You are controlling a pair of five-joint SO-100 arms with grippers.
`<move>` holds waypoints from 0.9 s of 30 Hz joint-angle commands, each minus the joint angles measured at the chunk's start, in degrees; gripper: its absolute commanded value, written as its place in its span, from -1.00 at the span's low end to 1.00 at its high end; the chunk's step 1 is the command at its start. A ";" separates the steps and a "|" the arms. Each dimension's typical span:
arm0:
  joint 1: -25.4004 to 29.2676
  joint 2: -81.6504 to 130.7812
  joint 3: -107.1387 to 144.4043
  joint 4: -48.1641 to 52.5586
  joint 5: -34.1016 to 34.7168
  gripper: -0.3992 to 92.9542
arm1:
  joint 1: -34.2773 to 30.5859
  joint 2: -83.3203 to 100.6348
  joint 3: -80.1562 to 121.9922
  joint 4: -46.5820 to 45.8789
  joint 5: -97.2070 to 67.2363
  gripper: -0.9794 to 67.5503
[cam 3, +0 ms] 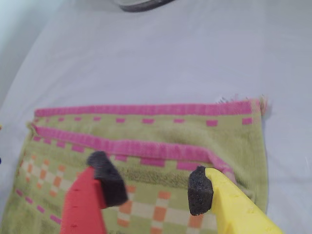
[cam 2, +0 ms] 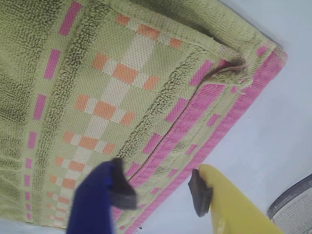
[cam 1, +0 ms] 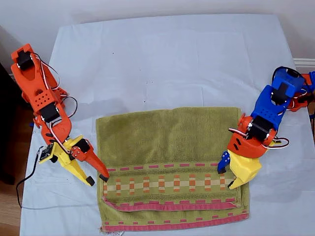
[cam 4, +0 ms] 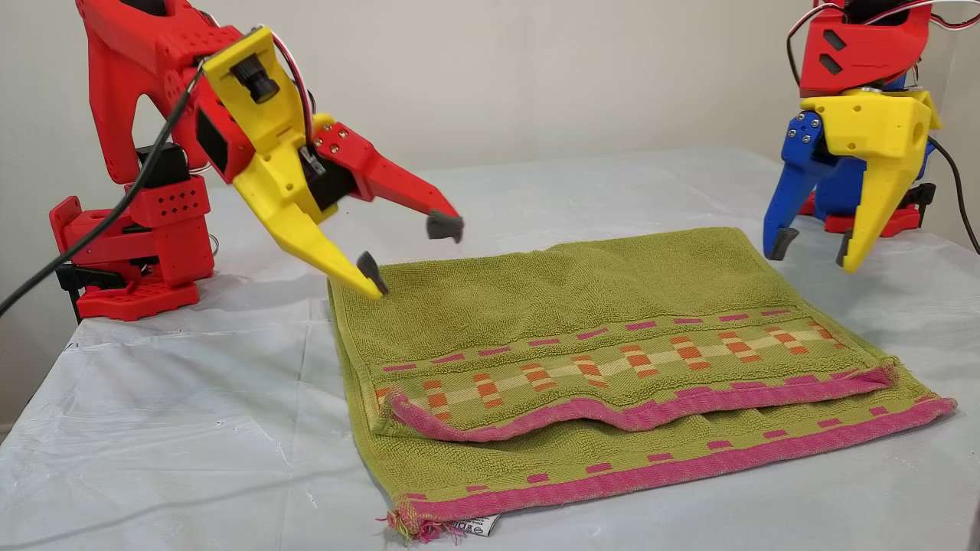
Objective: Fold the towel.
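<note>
The olive-green towel (cam 1: 167,142) lies folded in two on the white sheet, the checked band on top. Its upper pink hem (cam 4: 635,409) stops a little short of the lower hem (cam 4: 689,459). My first gripper (cam 1: 225,178), with blue and yellow fingers, hovers open over the towel's edge at the exterior view's right; the first wrist view shows the towel (cam 2: 97,73) and nothing between the open gripper (cam 2: 160,191). My second gripper (cam 1: 97,179), red and yellow, hangs open at the towel's opposite edge. Nothing sits in that open gripper (cam 3: 153,187) above the towel (cam 3: 146,131).
The white table sheet (cam 1: 162,59) extends behind the towel. Arm bases stand at the exterior view's left (cam 1: 29,73) and right (cam 1: 290,88). A black cable (cam 1: 27,172) trails off the left side. A white label (cam 4: 471,526) sticks out of the towel's near corner.
</note>
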 commanded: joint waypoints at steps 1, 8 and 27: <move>-1.93 12.48 4.48 2.46 -1.14 -0.99 | 0.88 5.80 -5.54 0.18 -2.37 -0.97; -3.08 31.82 18.81 0.62 3.96 -0.99 | 3.78 12.74 -1.14 0.18 -10.28 -0.97; -15.64 25.66 -0.18 42.19 -21.09 -0.76 | 16.87 51.33 49.48 0.18 -15.82 -0.45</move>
